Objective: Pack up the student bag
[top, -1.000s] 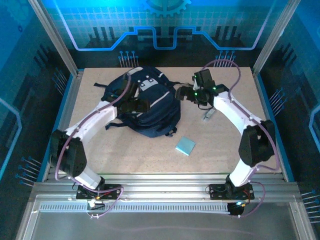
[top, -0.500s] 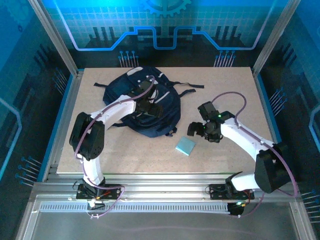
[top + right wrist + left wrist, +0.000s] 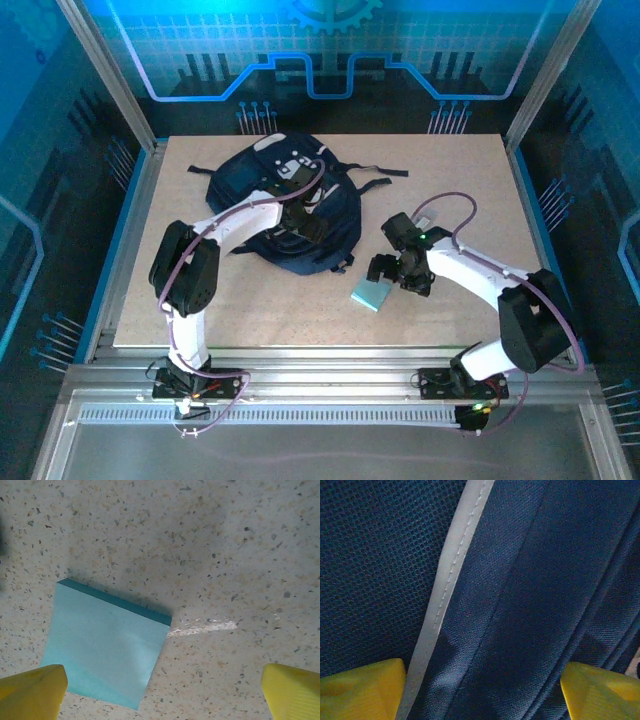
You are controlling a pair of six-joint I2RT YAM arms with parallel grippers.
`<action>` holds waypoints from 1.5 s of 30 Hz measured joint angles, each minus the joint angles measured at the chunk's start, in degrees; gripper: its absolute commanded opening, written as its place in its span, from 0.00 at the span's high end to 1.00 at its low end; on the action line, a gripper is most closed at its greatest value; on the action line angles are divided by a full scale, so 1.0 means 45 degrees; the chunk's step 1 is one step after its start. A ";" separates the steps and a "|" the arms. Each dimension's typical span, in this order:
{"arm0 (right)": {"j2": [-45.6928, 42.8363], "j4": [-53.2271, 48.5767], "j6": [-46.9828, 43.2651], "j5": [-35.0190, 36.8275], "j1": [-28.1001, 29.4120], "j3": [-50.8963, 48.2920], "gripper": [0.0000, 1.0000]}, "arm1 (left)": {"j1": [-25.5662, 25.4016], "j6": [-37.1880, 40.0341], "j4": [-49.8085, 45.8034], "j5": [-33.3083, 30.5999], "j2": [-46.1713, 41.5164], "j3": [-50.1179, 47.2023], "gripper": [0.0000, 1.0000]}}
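Observation:
The student bag [image 3: 250, 185], dark navy with pale patches, lies at the back left of the table. My left gripper [image 3: 303, 222] rests low over its right half, open. In the left wrist view its yellow fingertips [image 3: 360, 690] stand wide apart over navy fabric [image 3: 530, 605] and a grey stripe [image 3: 451, 575]. A light blue square pad [image 3: 370, 294] lies flat on the table in front of the bag. My right gripper [image 3: 392, 275] hovers just right of it, open. In the right wrist view the pad [image 3: 105, 650] sits by the left fingertip [image 3: 30, 692], mostly in the left half of the gap.
The speckled table [image 3: 450, 170] has free room to the right and along the front. Black bag straps [image 3: 375, 172] trail rightward at the back. Metal frame posts [image 3: 130, 120] and a rail [image 3: 320, 360] border the table.
The right arm has swung from the back right down and forward to the blue pad. The left gripper has shifted rightward across the bag, its arm folding in closer.

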 measured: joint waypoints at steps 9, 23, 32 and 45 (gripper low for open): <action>0.0860 0.0403 0.1778 0.0257 0.1627 0.0364 0.00 | -0.0005 0.0092 -0.0204 0.0102 0.0034 0.0277 1.00; 0.3041 0.1185 0.3249 0.0389 0.2021 0.1418 0.00 | 0.0923 -0.0675 -0.0991 0.2676 -0.0860 0.1054 1.00; 0.3264 0.0918 0.3657 0.1209 0.2181 0.1331 0.11 | 0.2516 -0.2098 -0.0418 0.5848 -0.1433 0.0981 1.00; 0.3172 0.0500 0.3196 0.1821 0.2307 0.1355 0.38 | 0.3055 -0.3701 0.0665 0.8024 -0.1428 0.0622 1.00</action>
